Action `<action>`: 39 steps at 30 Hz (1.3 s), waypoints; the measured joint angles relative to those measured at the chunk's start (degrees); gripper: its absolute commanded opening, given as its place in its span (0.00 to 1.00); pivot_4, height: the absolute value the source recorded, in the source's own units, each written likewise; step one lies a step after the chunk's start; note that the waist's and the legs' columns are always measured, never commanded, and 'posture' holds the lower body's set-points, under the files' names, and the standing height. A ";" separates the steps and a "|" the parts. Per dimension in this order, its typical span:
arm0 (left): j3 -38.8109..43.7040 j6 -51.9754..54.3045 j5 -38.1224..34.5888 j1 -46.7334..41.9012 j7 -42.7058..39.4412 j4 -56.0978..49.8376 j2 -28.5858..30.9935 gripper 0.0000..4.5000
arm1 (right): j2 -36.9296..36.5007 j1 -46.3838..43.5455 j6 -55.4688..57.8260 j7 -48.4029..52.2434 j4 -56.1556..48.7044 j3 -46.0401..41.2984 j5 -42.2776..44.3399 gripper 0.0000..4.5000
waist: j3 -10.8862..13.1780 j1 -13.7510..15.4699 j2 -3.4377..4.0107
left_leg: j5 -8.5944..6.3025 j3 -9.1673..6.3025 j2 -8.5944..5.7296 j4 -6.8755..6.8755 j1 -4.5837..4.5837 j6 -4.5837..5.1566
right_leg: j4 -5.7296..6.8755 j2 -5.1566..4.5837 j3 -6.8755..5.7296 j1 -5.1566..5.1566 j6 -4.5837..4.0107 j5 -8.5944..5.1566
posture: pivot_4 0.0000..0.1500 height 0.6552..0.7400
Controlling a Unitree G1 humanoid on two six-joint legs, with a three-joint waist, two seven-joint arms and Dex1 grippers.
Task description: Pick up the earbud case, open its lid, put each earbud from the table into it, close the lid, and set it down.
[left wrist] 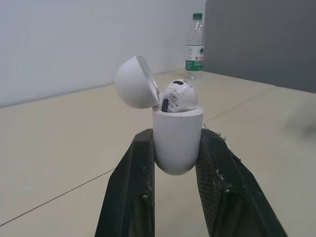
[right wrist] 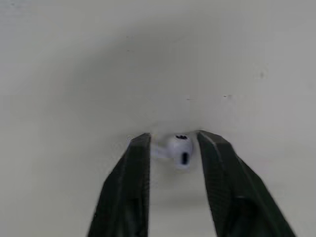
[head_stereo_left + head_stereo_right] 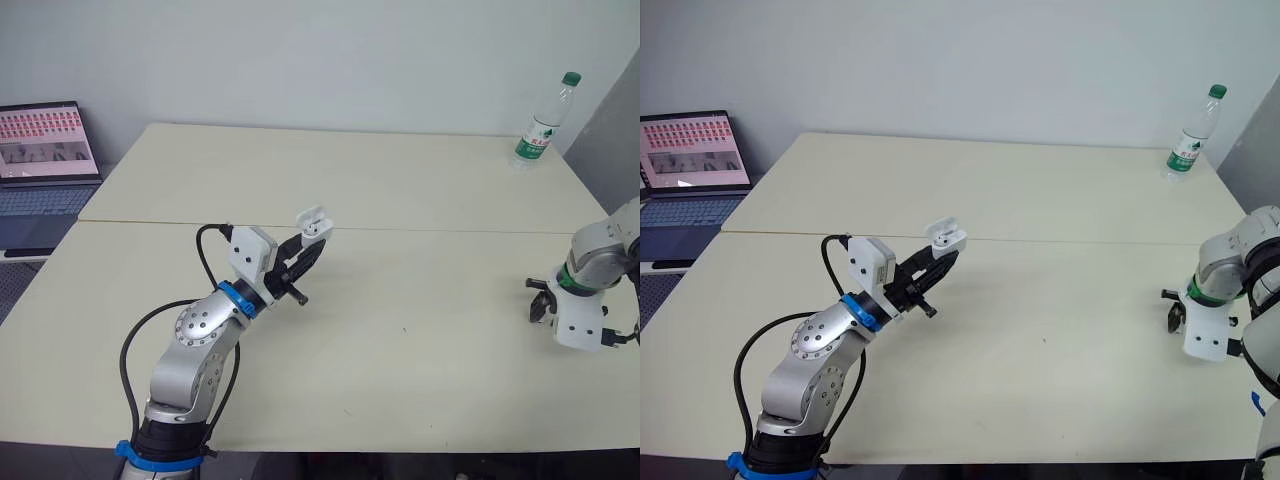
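Starting at the left edge of the head view, an open laptop (image 3: 45,160) sits on a lower surface beside the counter (image 3: 400,190), its screen lit with rows of small red tiles. The pale counter runs across most of the frame, with a thin seam crossing it from left to right a little above the middle.

Left of centre in the frame, the left arm rises from the bottom edge and angles up and to the right. The left pincer (image 1: 176,148) is closed narrowly on the earbud case (image 3: 314,226) and holds it off the counter, just above the seam line in the picture. In the left wrist view the two black fingers (image 1: 129,182) press against opposite sides of the case's rounded white body. The case stands upright between them, and its lid (image 1: 134,83) is swung back on the hinge and open. One white earbud (image 1: 178,95) sits in the case, its rounded head standing above the rim.

At the right edge of the frame, below the middle, the right pincer (image 3: 541,302) points down at the counter. In the right wrist view its fingers are narrowly parted, one on each side of a second earbud (image 2: 178,147) that lies on the counter between the fingertips. Whether either finger touches it cannot be told.

In the upper right of the frame a clear plastic bottle (image 3: 545,120) with a green cap and green label stands upright near the counter's far corner, well apart from both arms.
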 measured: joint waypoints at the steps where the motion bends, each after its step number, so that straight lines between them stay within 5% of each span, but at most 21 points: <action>1: 0.04 0.00 0.00 -0.44 -0.09 0.06 0.09 0.17 | -0.01 -0.13 0.00 -1.23 0.66 0.12 -0.34 0.50 | -0.01 -0.18 -0.01 | 0.00 0.00 0.01 -0.01 0.03 0.00 | 0.01 0.01 -0.01 0.02 0.01 0.00 | 1.00 1.00; 9: -0.33 0.01 -0.01 -1.69 -1.22 0.47 0.00 0.17 | 0.45 -0.75 -1.60 -3.07 5.45 -0.82 2.69 0.50 | 0.02 -1.24 0.03 | 0.00 -0.07 0.04 -0.13 0.08 0.00 | 0.06 0.08 -0.05 0.02 0.24 0.14 | 1.00 1.00; 14: -0.54 0.01 -0.02 -1.93 -1.33 0.67 -0.23 0.17 | 2.32 -3.04 -8.10 2.44 13.07 -5.52 12.46 0.50 | 0.21 -1.39 0.35 | 0.00 -0.07 0.02 -0.14 0.08 0.00 | 0.07 0.08 -0.05 0.02 0.25 0.14 | 1.00 1.00; 18: -0.55 0.00 -0.01 -1.94 -1.47 1.58 -0.33 0.17 | 4.45 -6.00 -9.11 16.88 25.87 -16.81 20.23 0.50 | 0.24 -1.31 0.39 | 0.00 -0.14 0.00 -0.14 0.04 0.00 | 0.04 0.06 -0.16 0.05 0.25 0.15 | 1.00 1.00; 21: -0.61 -0.02 -0.01 -1.96 -1.69 2.23 -0.58 0.17 | 5.74 -11.34 -6.67 35.43 38.76 -33.02 25.27 0.50 | 0.28 -1.41 0.44 | -0.01 -0.17 0.03 -0.16 0.08 0.00 | 0.03 0.06 -0.21 0.11 0.25 0.16 | 1.00 1.00; 22: -0.62 -0.06 -0.01 -1.96 -1.79 2.32 -0.74 0.17 | 5.78 -13.08 -0.18 48.42 42.83 -42.75 29.82 0.50 | 0.28 -1.41 0.44 | -0.01 -0.24 0.04 -0.16 0.09 -0.01 | 0.02 0.06 -0.27 0.16 0.24 0.16 | 1.00 1.00; 25: -0.66 -0.12 -0.01 -1.97 -1.93 2.41 -1.12 0.17 | 5.83 -15.71 18.15 64.84 46.22 -56.08 36.99 0.50 | 0.29 -1.36 0.48 | -0.02 -0.39 0.04 -0.16 0.10 -0.02 | 0.04 0.00 -0.37 0.21 0.22 0.17 | 1.00 1.00; 30: -0.89 -0.14 0.00 -2.07 -2.26 2.74 -1.45 0.17 | 4.95 -12.05 39.11 66.08 38.46 -61.09 43.03 0.50 | 0.32 -1.06 0.52 | -0.06 -0.58 -0.06 -0.16 -0.11 -0.10 | 0.03 0.00 -0.46 0.11 0.18 0.14 | 1.00 1.00; 39: -0.97 -0.16 0.00 -1.61 -2.24 2.88 -1.46 0.17 | -2.84 -7.62 44.88 66.29 36.31 -57.22 43.59 0.50 | 0.59 -0.70 0.95 | -0.11 -0.60 -0.14 -0.19 -0.23 -0.15 | -0.02 0.00 -0.42 0.03 0.21 0.07 | 1.00 1.00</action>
